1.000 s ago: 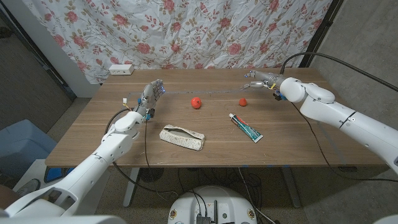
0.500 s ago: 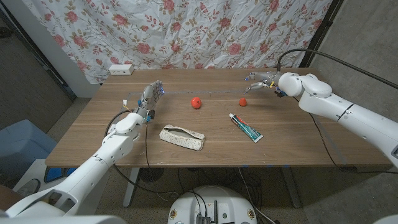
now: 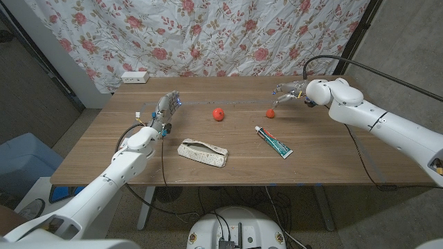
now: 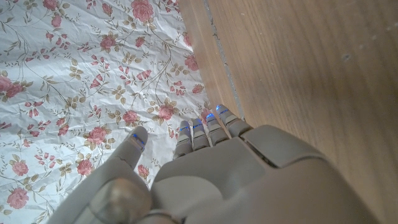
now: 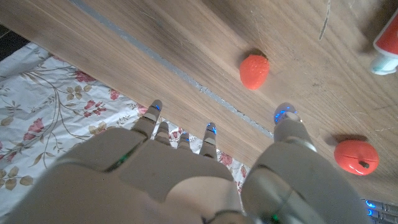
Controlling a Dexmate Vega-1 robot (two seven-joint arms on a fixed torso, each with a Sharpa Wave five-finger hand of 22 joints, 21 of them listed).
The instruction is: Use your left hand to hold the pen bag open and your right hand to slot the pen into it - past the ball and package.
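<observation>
The cream pen bag lies near the table's front middle, with neither hand on it. A red ball sits behind it. A white and green tube package lies to the bag's right. My left hand stands at the back left, fingers straight, holding nothing. My right hand hovers at the back right with its fingers spread and nothing in them, just behind a small red strawberry-shaped piece.
A white power strip lies at the table's back left edge in front of the floral cloth. A thin seam runs across the back of the wooden table. Cables trail from both arms.
My right hand has shifted slightly left, nearer the small red piece, and its arm has swung in. The left hand and the objects have stayed put.
</observation>
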